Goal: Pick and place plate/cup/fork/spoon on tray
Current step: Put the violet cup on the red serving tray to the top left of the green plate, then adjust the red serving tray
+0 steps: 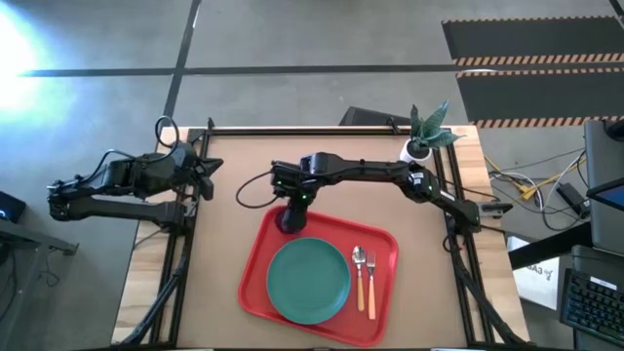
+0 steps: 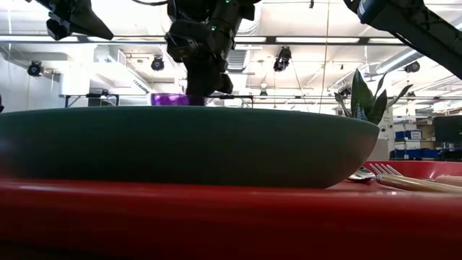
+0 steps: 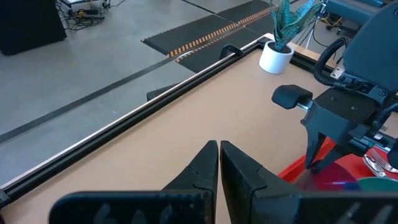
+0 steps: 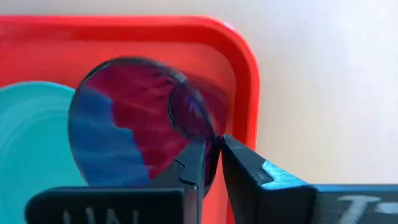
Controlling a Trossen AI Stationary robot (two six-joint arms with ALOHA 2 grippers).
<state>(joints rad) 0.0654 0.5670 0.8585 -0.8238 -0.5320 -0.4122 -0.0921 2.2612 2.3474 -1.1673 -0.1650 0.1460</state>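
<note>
The red tray [image 1: 382, 237] lies on the table's near middle. On it rest the teal plate [image 1: 308, 281] and, to the plate's right, the spoon [image 1: 358, 265] and the fork [image 1: 370, 283]. My right gripper [image 1: 292, 207] is shut on the purple cup [image 4: 137, 130] over the tray's far left corner. In the low view the cup's top [image 2: 170, 99] shows behind the plate [image 2: 188, 148]. My left gripper [image 3: 219, 152] is shut and empty at the table's far left [image 1: 208, 166]. My right gripper pinches the cup's rim [image 4: 210, 132] at one side, one finger inside the cup and one outside its wall. The fingers come from above, pointing down. The cup is upright over the tray's far left corner; whether its base rests on the tray I cannot tell.
A white pot with a green plant [image 1: 419, 148] stands at the table's far right corner. Black frame rails run along the table's far edge and sides. Bare table lies to the left and far side of the tray.
</note>
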